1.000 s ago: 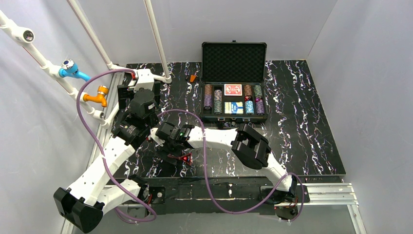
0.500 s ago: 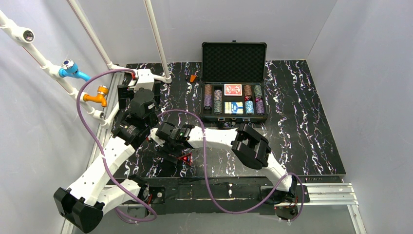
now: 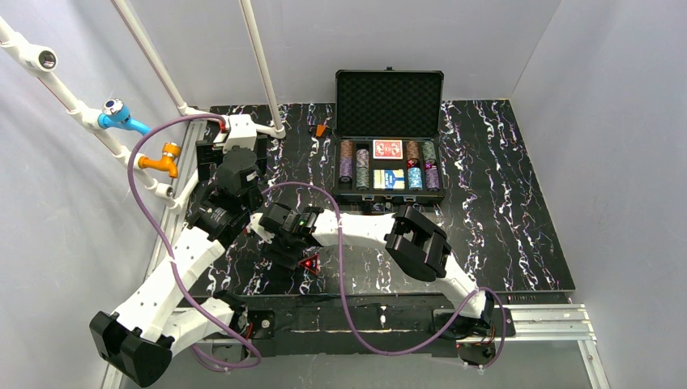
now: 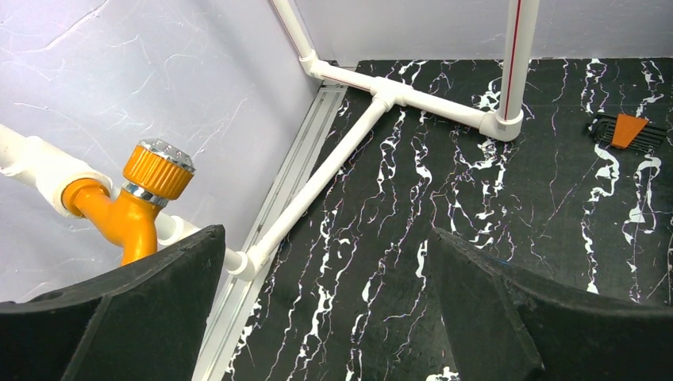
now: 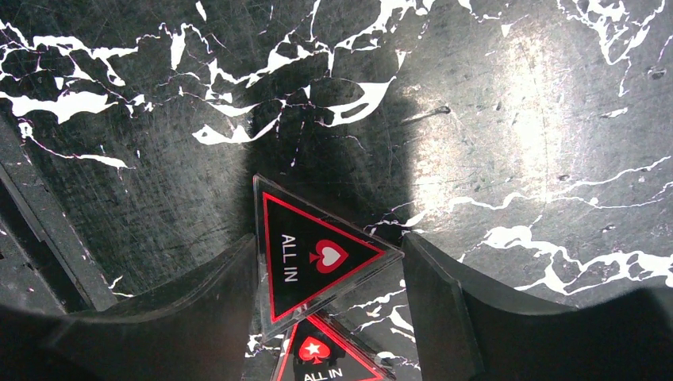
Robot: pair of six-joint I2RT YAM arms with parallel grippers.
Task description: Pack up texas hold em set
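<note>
The black case (image 3: 389,193) lies open at the back of the table, foam lid (image 3: 389,101) up. It holds chip stacks (image 3: 354,166), a red deck (image 3: 388,149) and a blue deck (image 3: 390,180). Two red-edged "ALL IN" triangles lie near the front left. My right gripper (image 3: 298,255) (image 5: 329,278) has one triangle (image 5: 317,254) (image 3: 308,262) between its fingers, both touching its edges. That triangle overlaps the second one (image 5: 325,357). My left gripper (image 3: 236,162) (image 4: 325,302) is open and empty over the table's left side.
A small orange object (image 3: 321,130) (image 4: 631,129) lies left of the case. White pipes (image 4: 341,159) with an orange valve (image 4: 143,198) and a blue one (image 3: 117,113) run along the left edge. A purple cable (image 3: 324,190) loops across the arms.
The right gripper's fingers have come in around the upper triangle. The left arm and the case have not moved.
</note>
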